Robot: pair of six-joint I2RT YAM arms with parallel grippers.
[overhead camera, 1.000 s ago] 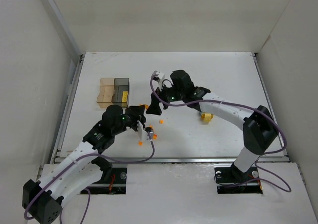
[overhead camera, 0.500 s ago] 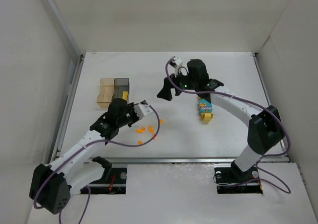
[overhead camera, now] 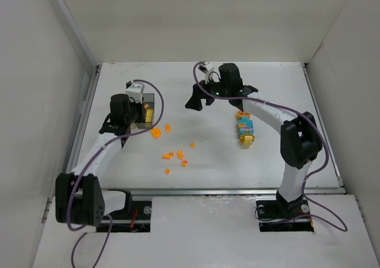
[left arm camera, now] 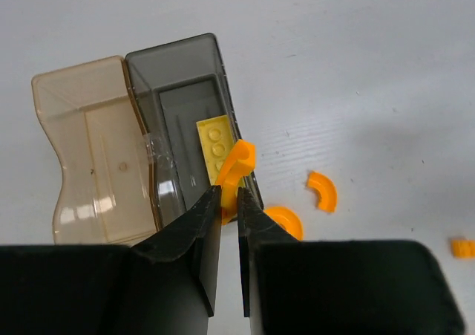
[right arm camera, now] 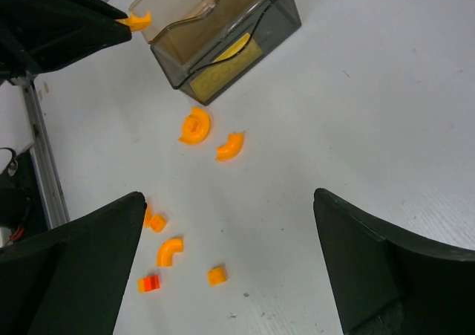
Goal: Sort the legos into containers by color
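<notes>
My left gripper (left arm camera: 228, 194) is shut on an orange curved lego (left arm camera: 237, 164) and holds it above the near right corner of the smoky grey container (left arm camera: 185, 97). That box joins the tan-clear container (left arm camera: 93, 164) and holds a pale yellow plate (left arm camera: 217, 145). In the top view the left gripper (overhead camera: 138, 123) is at the containers (overhead camera: 136, 109). My right gripper (overhead camera: 199, 100) is open and empty, up over the table behind the scattered orange pieces (right arm camera: 195, 125). A cyan and yellow brick stack (overhead camera: 244, 128) lies to the right.
Several small orange pieces (overhead camera: 175, 155) lie scattered in the table's middle, two curved ones (left arm camera: 323, 190) close to the grey box. White walls close in the table on the left, back and right. The left gripper also shows in the right wrist view (right arm camera: 74, 23).
My left gripper has swung left and back from the orange pile to the containers, holding a curved orange piece. My right gripper has moved back and away, uncovering more of the cyan and yellow bricks.
</notes>
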